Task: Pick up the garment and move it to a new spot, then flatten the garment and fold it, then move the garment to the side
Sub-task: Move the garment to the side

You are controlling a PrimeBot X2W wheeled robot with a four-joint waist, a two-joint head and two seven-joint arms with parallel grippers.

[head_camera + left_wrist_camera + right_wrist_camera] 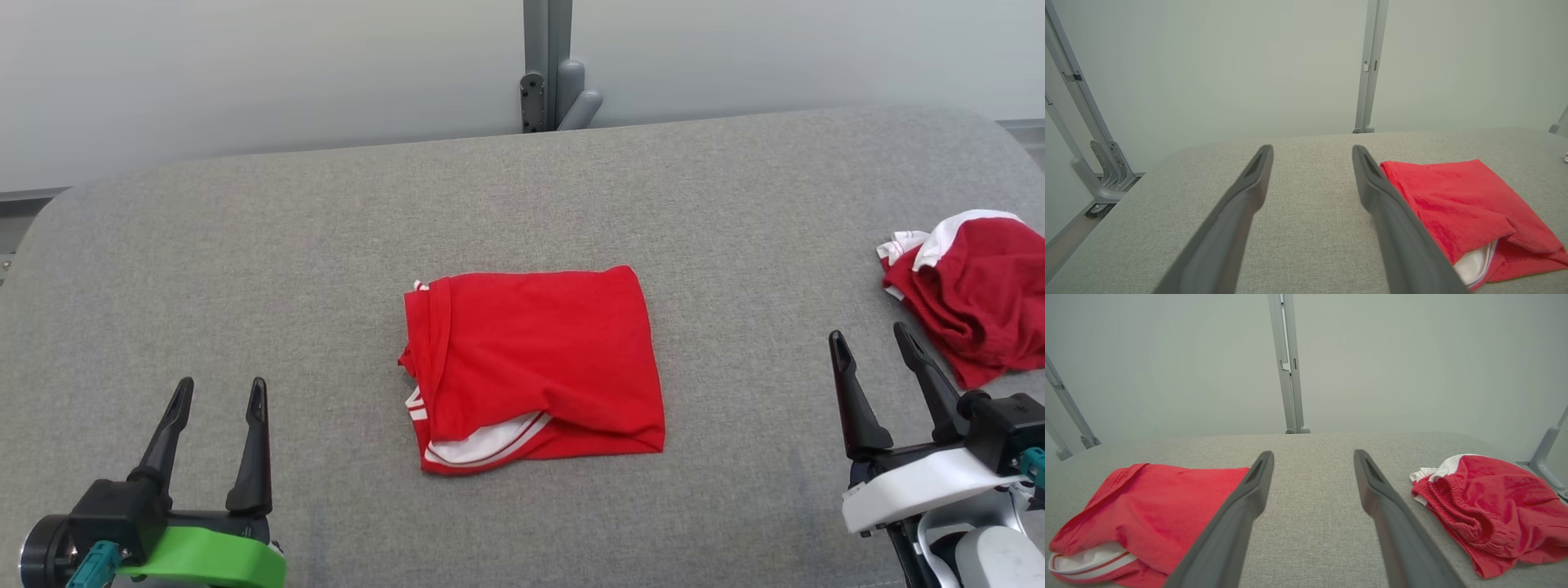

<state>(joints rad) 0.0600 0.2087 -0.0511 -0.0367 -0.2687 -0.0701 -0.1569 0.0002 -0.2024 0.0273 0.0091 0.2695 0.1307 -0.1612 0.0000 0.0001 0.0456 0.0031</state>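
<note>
One folded red garment with white trim (535, 363) lies flat at the middle of the grey fabric-covered bench (245, 269), a rough rectangle. Its longer side seems to run across the bench, left to right, square to the near edge. Layered hems sit along its left side, and the white-trimmed opening peeps out at the near left corner, facing the robot. The bench top is plain woven grey with rounded far corners. Behind it stands a pale wall (245, 65) with a grey metal post (549, 65) rising at the middle. Well off to the right, near the bench's edge, sits a crumpled darker red garment (980, 294) with a white band. The left hand (222, 384) is over the near left of the bench, fingers spread and empty, well apart from the folded piece. The right hand (869, 333) is likewise spread and empty at the near right, just beside the crumpled garment.
</note>
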